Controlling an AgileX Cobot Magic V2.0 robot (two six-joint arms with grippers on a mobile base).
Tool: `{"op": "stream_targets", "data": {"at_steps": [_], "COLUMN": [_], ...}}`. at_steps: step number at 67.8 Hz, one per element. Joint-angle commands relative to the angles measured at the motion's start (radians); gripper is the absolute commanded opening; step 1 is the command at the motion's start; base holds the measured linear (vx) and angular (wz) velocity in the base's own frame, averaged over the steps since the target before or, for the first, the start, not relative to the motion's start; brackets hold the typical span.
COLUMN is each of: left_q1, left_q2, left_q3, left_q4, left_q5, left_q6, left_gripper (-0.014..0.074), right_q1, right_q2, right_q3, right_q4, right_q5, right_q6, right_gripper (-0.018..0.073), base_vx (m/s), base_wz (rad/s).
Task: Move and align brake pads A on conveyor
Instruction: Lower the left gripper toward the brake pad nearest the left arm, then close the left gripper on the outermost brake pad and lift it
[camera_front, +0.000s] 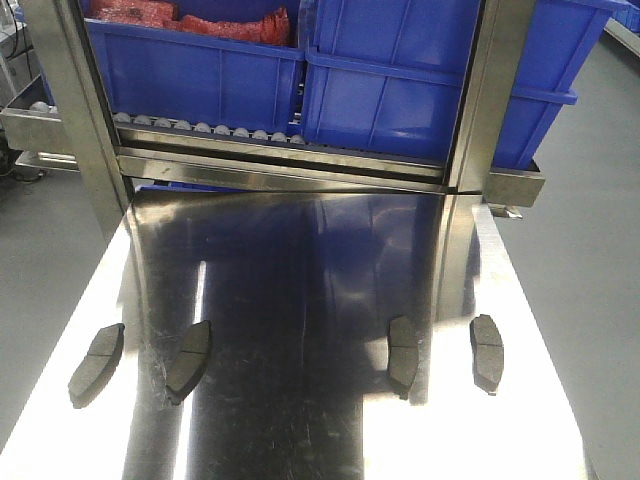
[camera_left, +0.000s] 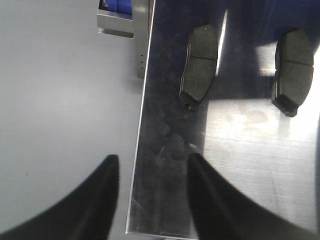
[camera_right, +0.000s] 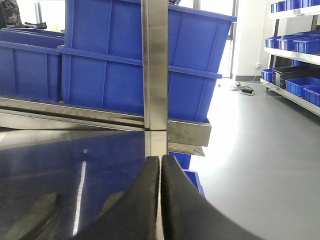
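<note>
Your left hand (camera_left: 152, 165) hangs released and empty, fingers spread over the left edge of the steel tabletop (camera_front: 300, 270). Just ahead of it lies the nearest of the brake pads A (camera_left: 199, 66), with a second pad (camera_left: 294, 70) beside it. Your right hand (camera_right: 160, 162) is clenched on nothing, facing the blue bins (camera_right: 105, 75) behind the rack post (camera_right: 154, 60). All four pads rest flat in a loose row on the tabletop, splayed at differing angles; no conveyor shows. I judge you are at the first pick: bring the left hand forward over that nearest pad and square it to the pad's long edges.
</note>
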Motion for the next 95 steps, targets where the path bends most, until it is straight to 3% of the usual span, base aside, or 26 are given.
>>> {"op": "stream_targets", "data": {"at_steps": [1, 9, 30, 39, 59, 77, 95], "left_q1": [-0.003, -0.003, -0.003, -0.003, -0.037, -0.144, -0.155], "left_q2": [0.001, 0.000, 0.000, 0.038, 0.297, 0.538, 0.734], "left_q3": [-0.031, -0.030, -0.030, -0.069, -0.265, -0.382, -0.505], "left_q4": [-0.008, -0.008, -0.015, -0.008, -0.065, -0.056, -0.056], "left_q5": [-0.044, -0.038, -0.033, -0.029, -0.006, -0.001, 0.042], "left_q6": [0.002, 0.002, -0.017, 0.032, 0.166, 0.167, 0.164], "left_gripper": [0.0444, 0.0487, 0.0485, 0.0485, 0.0485, 0.0485, 0.0485], "right_q1": [-0.005, -0.005, -0.005, -0.005, -0.005, -0.005, -0.005], "right_q2": [-0.012, -0.012, -0.012, -0.012, -0.012, -0.012, -0.012], "right_q3": [0.012, 0.012, 0.012, 0.012, 0.012, 0.012, 0.012], "right_q4": [-0.008, -0.008, -0.008, -0.008, -0.008, -0.008, -0.008], "right_q5": [-0.079, -0.079, -0.079, -0.079, -0.079, -0.079, -0.079], "right_q6": [0.000, 0.000, 0.000, 0.000, 0.000, 0.000, 0.000], "right_gripper": [-0.0011, -0.0011, -0.0011, -0.0011, -0.0011, -0.0011, -0.0011], "base_vx": [0.00, 0.00, 0.00, 0.00, 0.00, 0.00, 0.00], "base_wz": [0.00, 0.00, 0.00, 0.00, 0.00, 0.00, 0.00]}}
